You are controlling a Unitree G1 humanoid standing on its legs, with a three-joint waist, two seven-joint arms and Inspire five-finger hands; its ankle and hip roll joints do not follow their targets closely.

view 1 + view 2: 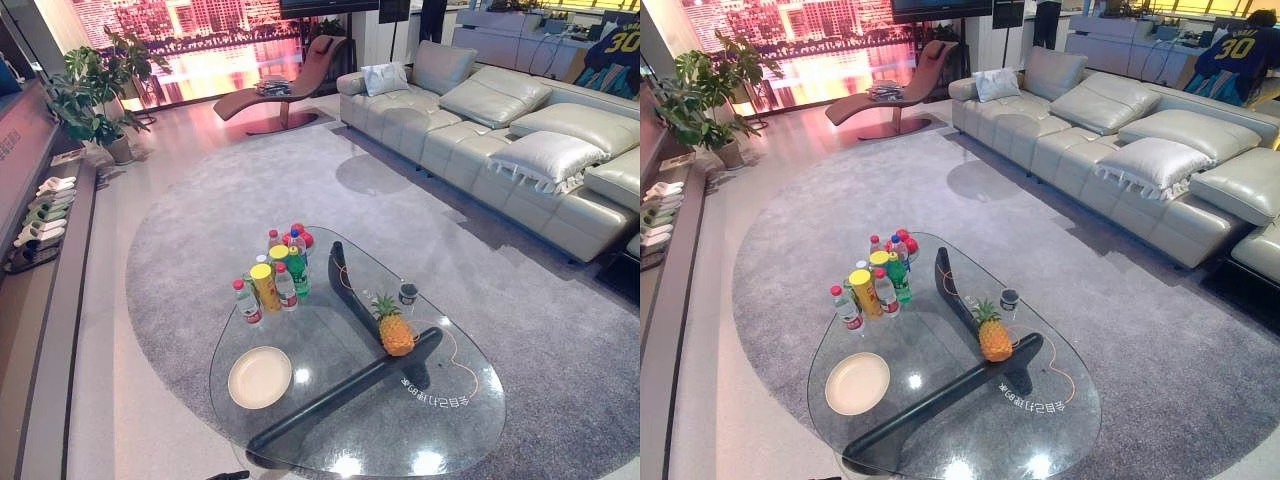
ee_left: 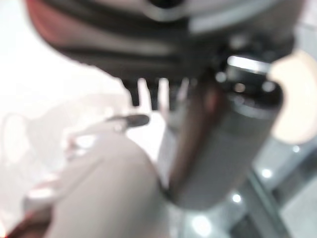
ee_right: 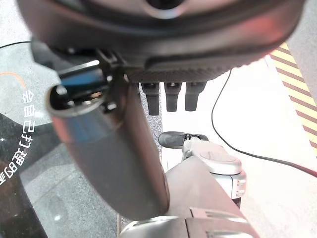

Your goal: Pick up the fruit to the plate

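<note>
Pineapple (image 1: pixel 395 331), golden with a green crown, stands upright on your glass table (image 1: pixel 330 440), right of the empty cream plate (image 1: pixel 259 377). Right hand (image 3: pixel 168 96) hangs with fingers straight; left hand's (image 2: pixel 148 94) fingers are straight too.

Living room (sofa (image 1: pixel 500 120), rug (image 1: pixel 180 230))

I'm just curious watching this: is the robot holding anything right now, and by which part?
Nothing: the pineapple stands untouched on the glass table. The right hand hangs empty; the left hand does too.

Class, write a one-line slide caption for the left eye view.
A pineapple stands on a glass table, apart from an empty plate.
</note>
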